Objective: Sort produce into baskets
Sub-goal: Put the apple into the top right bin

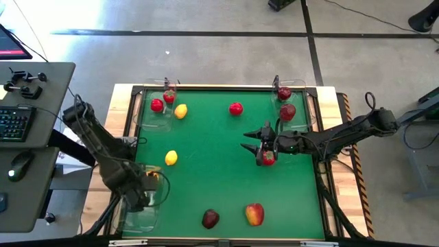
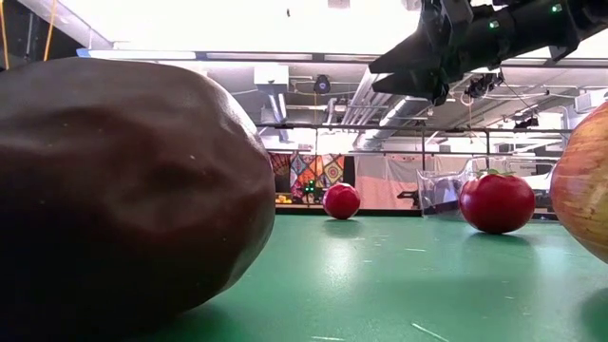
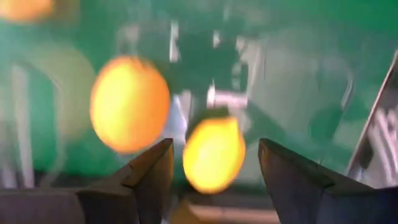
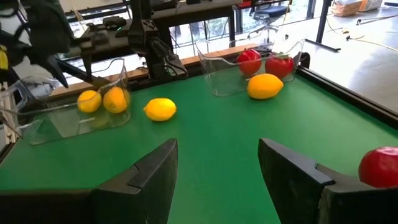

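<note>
Starting at your left, the left gripper (image 1: 152, 180) hangs over the clear tray (image 1: 140, 218) at the table's near-left corner; its fingers (image 3: 146, 180) stand apart with nothing between them, and two yellow lemons (image 3: 129, 103) show beyond them in its wrist view, blurred, so you cannot tell their long axes there; the right wrist view shows those two lemons inside that tray. Just past it, a loose lemon (image 1: 171, 158) lies on the green mat (image 1: 212, 171); another lemon (image 1: 180, 111) sits farther back, just beside the back-left tray (image 1: 156, 103), which holds two small red fruits (image 1: 157, 106); in the right wrist view this lemon's long axis runs roughly along the table's left edge. Near the front edge lie a dark red apple (image 1: 210, 219) and, to its right, a red-yellow apple (image 1: 254, 214), well apart from the trays; a small red fruit (image 1: 236, 108) rests alone at back centre. The right gripper (image 1: 255, 144) hovers mid-table, jaws apart and empty, a red fruit (image 1: 268, 158) close beside it on the mat; the back-right tray (image 1: 291, 123) holds two dark red apples (image 1: 287, 111).
</note>
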